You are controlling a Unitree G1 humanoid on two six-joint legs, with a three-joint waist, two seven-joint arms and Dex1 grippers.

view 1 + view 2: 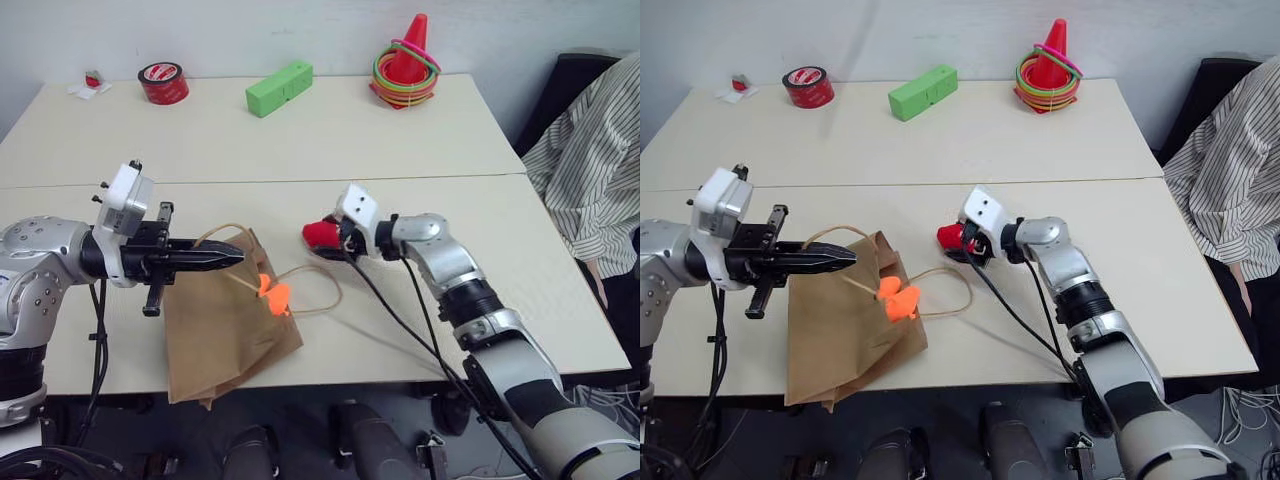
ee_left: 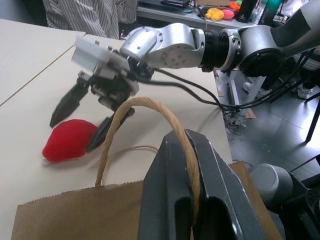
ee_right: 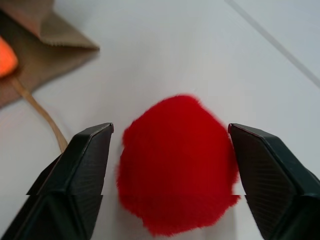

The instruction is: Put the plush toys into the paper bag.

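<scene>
The left pincer (image 1: 232, 256) was clamped on one twisted-cord handle (image 2: 150, 107) of the paper bag (image 1: 225, 335), lifting the loop — most likely to hold the mouth up and open so a toy could be dropped in. The bag itself lay creased at the near edge of the tabletop (image 1: 420, 150), its other handle trailing loose toward the right. The orange plush toy (image 1: 272, 291) sat at the bag's mouth beside that loose handle; whether it was inside or only resting on the paper could not be told.

The right pincer (image 3: 170, 150) stood wide, its two fingers straddling the red plush toy (image 3: 177, 167) without pressing it — apparently placed for a grasp not yet made. That toy rested on the tabletop just right of the bag.

The surface was two pale tabletops pushed together, with a seam between them. Along the far side stood a red tape roll (image 1: 163, 83), a green block (image 1: 279, 88) and an orange cone (image 1: 406, 62) ringed with coloured hoops. A person in a striped shirt (image 1: 590, 170) sat at the right edge.
</scene>
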